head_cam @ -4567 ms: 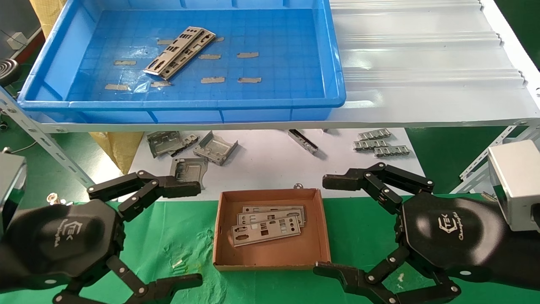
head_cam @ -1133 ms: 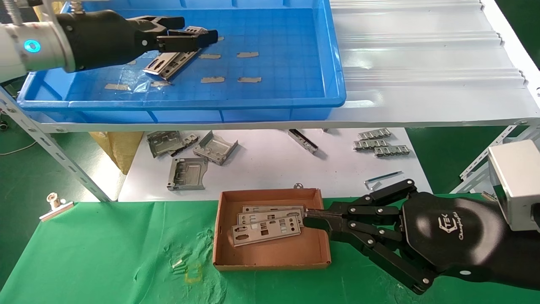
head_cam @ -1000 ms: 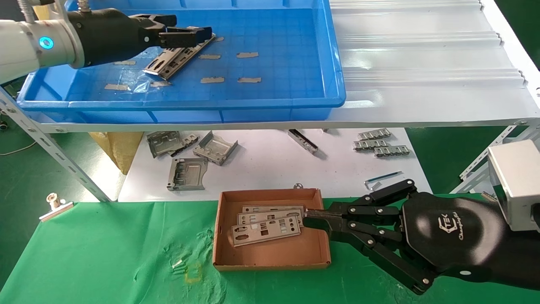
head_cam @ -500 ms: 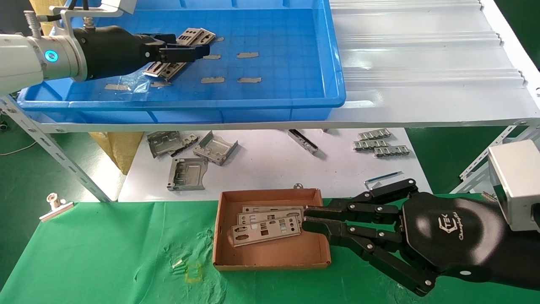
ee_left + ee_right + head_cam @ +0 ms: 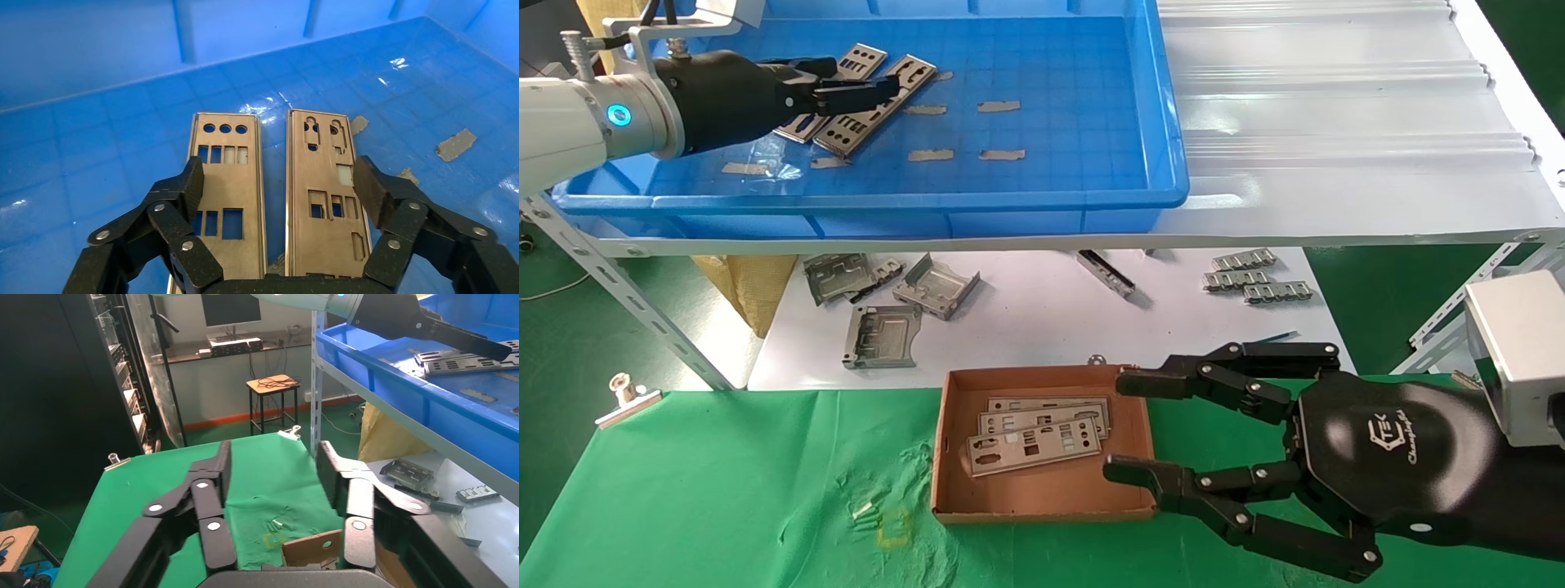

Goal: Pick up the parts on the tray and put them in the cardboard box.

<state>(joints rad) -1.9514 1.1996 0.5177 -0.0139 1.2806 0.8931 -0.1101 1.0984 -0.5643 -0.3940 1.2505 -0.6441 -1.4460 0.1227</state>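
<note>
Green cloth is spread nearest, bearing the cardboard box with three parts inside; the right gripper is partly open beside it. Farther off, on the tray, two parts are straddled by the left gripper, splayed.

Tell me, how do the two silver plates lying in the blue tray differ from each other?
In the left wrist view the two plates lie side by side, unstacked, between the left gripper's open jaws. One plate has three round holes in a row at its far end, then a row of small rectangles. The other plate has keyhole-shaped cut-outs at that end. Both are thin, flat, oblong, similar in size, and rest on the tray floor.
</note>
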